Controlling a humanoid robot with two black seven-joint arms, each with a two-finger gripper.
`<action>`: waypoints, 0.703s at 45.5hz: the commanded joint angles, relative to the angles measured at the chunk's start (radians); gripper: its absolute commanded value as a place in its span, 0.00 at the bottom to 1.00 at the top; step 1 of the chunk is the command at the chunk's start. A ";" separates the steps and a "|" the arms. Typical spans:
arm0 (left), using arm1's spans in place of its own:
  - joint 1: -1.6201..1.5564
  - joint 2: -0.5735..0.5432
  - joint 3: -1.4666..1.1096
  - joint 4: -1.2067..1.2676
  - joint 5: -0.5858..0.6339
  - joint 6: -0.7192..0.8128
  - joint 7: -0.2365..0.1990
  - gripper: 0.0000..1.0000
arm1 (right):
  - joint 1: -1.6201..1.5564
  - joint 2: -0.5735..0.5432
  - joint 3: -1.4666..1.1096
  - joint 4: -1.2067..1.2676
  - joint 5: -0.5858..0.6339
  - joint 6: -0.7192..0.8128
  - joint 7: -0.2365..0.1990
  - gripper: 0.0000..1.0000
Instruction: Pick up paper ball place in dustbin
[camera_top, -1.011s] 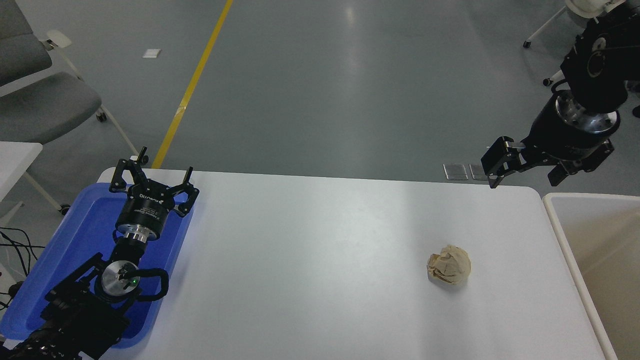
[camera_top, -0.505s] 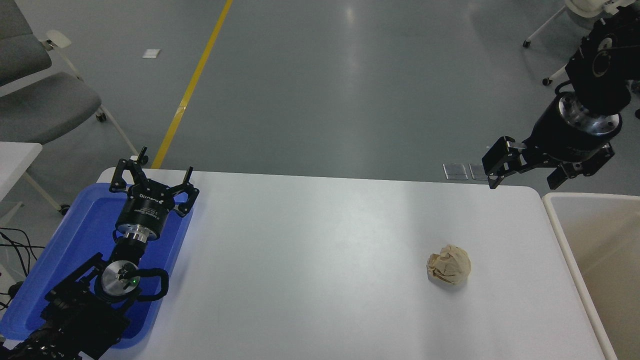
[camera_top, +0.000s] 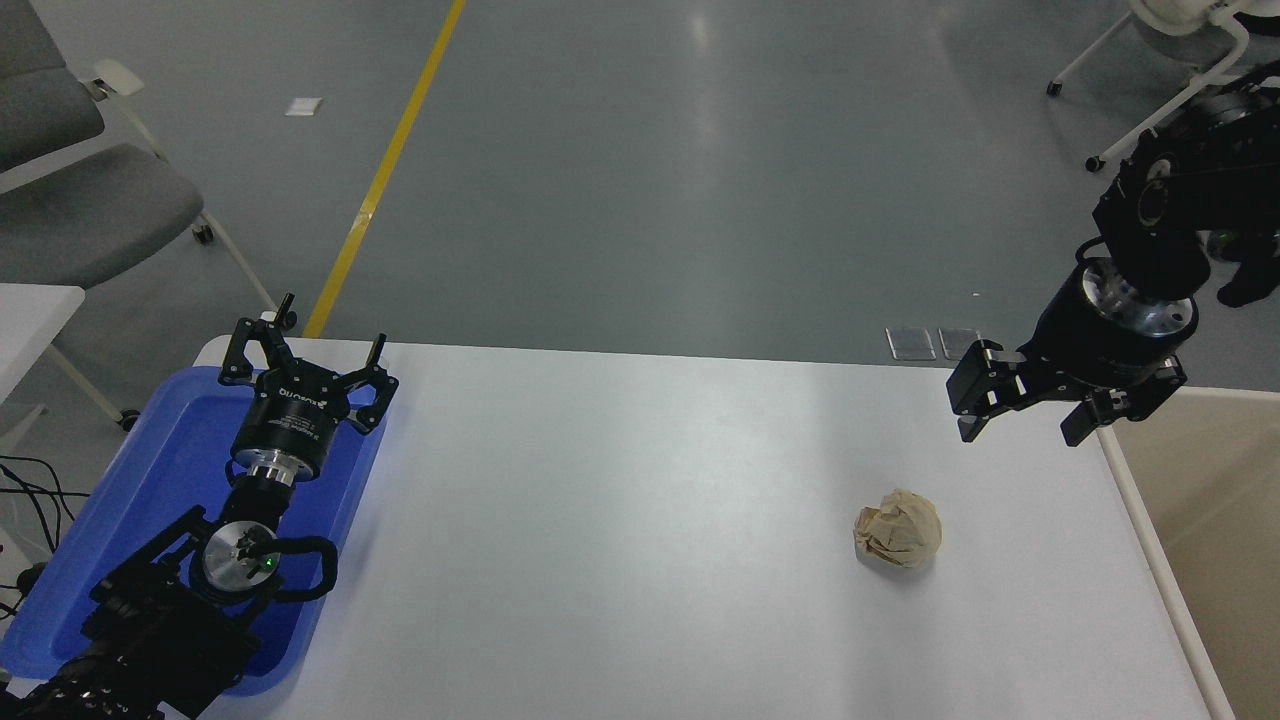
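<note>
Nothing done yet: ball (camera_top: 898, 529) lies loose on the surface; the empty, spread right end effector (camera_top: 1020, 425) hovers at its one o'clock.

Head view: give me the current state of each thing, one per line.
paper ball: crumpled, resting on the table, untouched.
dustbin: open-topped, no ball seen inside.
right claw: open, empty, above the ball's far side.
left claw: open, parked over the blue tray.

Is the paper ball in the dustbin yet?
No. The paper ball lies on the white table, left of the dustbin, ungripped.
</note>
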 joint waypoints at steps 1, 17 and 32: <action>0.000 0.000 0.000 0.000 0.000 0.000 0.000 1.00 | -0.073 0.004 0.034 -0.001 -0.008 -0.111 -0.001 0.90; 0.000 0.000 0.000 0.000 0.000 0.000 0.000 1.00 | -0.262 0.073 0.050 -0.095 -0.012 -0.292 -0.001 0.90; 0.000 0.000 0.000 0.000 0.000 0.000 0.000 1.00 | -0.432 0.177 0.062 -0.248 -0.009 -0.350 -0.004 0.92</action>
